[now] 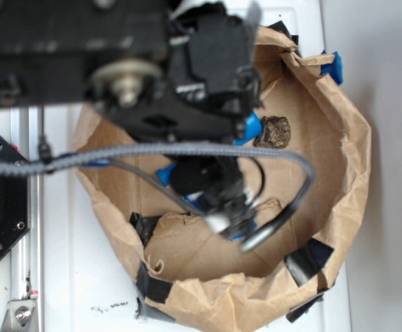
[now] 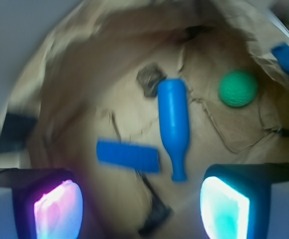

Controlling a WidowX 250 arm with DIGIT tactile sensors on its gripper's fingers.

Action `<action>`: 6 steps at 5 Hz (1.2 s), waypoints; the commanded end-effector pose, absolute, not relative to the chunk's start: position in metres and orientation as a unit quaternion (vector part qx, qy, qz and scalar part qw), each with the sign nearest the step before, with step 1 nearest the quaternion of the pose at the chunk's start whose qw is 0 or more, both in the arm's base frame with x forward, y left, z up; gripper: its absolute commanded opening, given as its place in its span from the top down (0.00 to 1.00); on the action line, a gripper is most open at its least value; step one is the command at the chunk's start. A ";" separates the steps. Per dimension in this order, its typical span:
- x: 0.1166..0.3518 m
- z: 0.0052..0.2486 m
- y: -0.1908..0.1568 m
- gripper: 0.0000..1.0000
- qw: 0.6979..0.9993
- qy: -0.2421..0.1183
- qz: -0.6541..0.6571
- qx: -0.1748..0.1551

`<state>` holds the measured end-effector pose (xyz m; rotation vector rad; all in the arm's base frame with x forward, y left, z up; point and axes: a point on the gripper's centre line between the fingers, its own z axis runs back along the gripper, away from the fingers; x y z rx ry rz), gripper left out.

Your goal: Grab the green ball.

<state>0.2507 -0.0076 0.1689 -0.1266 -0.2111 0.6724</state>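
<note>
Hovering wide open and empty, the gripper (image 2: 142,206) has the ball (image 2: 238,88) at the wrist view's upper right, apparently beyond its right finger.

Green ball (image 2: 238,88) on brown paper

The exterior view is brightly lit, the wrist view dimly and unevenly. The arm (image 1: 117,62) is blurred out of focus up close. The wrist view is softly smeared, with glowing fingertip pads (image 2: 224,209).
</note>
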 end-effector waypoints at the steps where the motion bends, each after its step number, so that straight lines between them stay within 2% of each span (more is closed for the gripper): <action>1: 0.260 0.164 -0.010 0.00 0.833 -0.125 0.539 0.006; 2: 0.256 0.155 -0.002 0.00 0.764 -0.036 0.643 0.023; 6: 0.256 0.155 -0.002 0.00 0.764 -0.036 0.643 0.023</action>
